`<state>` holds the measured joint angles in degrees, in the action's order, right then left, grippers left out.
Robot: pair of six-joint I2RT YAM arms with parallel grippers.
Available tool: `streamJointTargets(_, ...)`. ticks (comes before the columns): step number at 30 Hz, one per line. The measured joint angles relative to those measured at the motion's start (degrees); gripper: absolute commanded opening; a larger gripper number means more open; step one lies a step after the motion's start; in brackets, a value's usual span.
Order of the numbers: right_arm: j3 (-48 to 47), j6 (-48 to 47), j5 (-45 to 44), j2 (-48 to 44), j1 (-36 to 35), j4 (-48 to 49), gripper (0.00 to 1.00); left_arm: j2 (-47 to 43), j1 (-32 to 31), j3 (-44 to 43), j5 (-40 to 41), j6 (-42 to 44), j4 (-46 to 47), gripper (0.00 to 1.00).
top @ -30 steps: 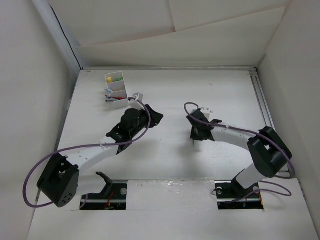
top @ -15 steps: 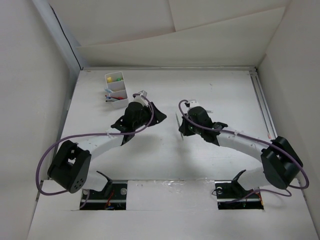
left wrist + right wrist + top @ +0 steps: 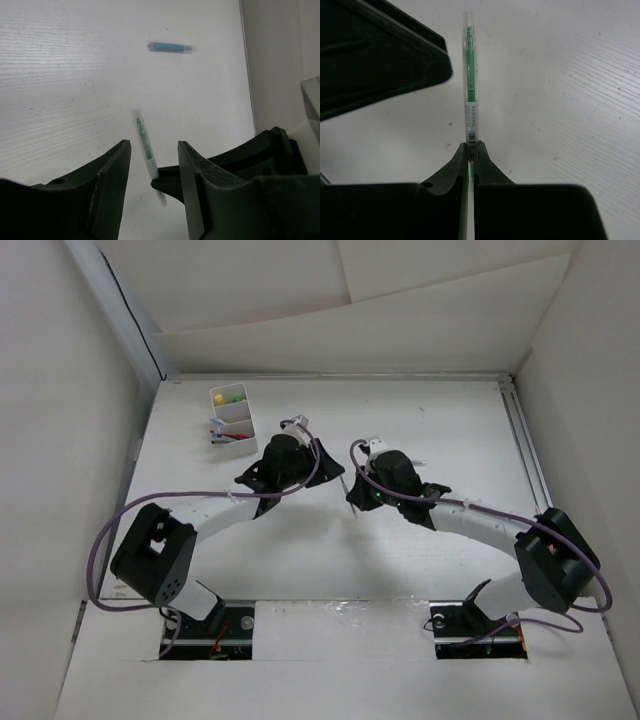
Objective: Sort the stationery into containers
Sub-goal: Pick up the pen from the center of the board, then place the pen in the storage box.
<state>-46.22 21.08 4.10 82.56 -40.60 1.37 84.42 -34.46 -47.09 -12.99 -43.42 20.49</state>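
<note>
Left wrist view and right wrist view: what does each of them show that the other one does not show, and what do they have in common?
Only the left wrist view: a teal-blue pen lying alone on the table, and the left gripper with its jaws apart. Only the right wrist view: the barcode label on the held pen. Both: the green pen, clamped partway along its length by the shut right gripper.

Looked like a robotics lab test cell, not a home or shop. White bench (image 3: 450, 420) was boxed in by plain white panels (image 3: 60, 460) on three sides. Left arm (image 3: 205, 520) and right arm (image 3: 480, 525) were bolted at the bench's near edge. Purple cables (image 3: 98, 560) hung loose. Wiring showed in cut-outs (image 3: 205, 632) there. A metal rail (image 3: 525, 450) ran along the right edge.
</note>
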Motion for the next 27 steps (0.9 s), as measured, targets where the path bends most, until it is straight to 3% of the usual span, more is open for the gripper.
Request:
streamJointTargets(15, 0.3, -0.4, 3.1, -0.6, -0.6, 1.6, 0.0, 4.4, -1.0, -1.5, 1.5, -0.2, 0.0, 0.25)
streamJointTargets(18, 0.3, -0.4, 3.5, -0.6, -0.7, 2.2, 0.0, 5.7, -1.0, -2.0, 1.5, -0.2, 0.2, 0.09)
streamJointTargets(21, 0.6, -0.3, 3.5, -0.6, -0.7, 2.3, 0.0, 6.3, -1.1, -2.3, 1.2, -1.2, 0.8, 0.0)
streamJointTargets(23, 1.0, -0.3, 3.4, -0.8, -0.7, 2.7, 0.0, 6.3, -1.3, -2.6, 1.3, -1.2, 0.6, 0.0)
streamJointTargets(25, 1.1, -0.3, 3.3, -1.2, -0.7, 2.8, 0.06, 6.3, -1.3, -2.8, 1.4, -1.5, 0.6, 0.0)
streamJointTargets(26, 1.2, -0.4, 3.1, -1.4, -0.7, 2.8, 0.19, 6.3, -1.3, -2.8, 1.4, -1.6, 0.7, 0.0)
streamJointTargets(27, 1.4, -0.3, 2.9, -1.9, -0.7, 2.8, 0.26, 6.3, -1.3, -3.0, 1.4, -1.7, 0.6, 0.0)
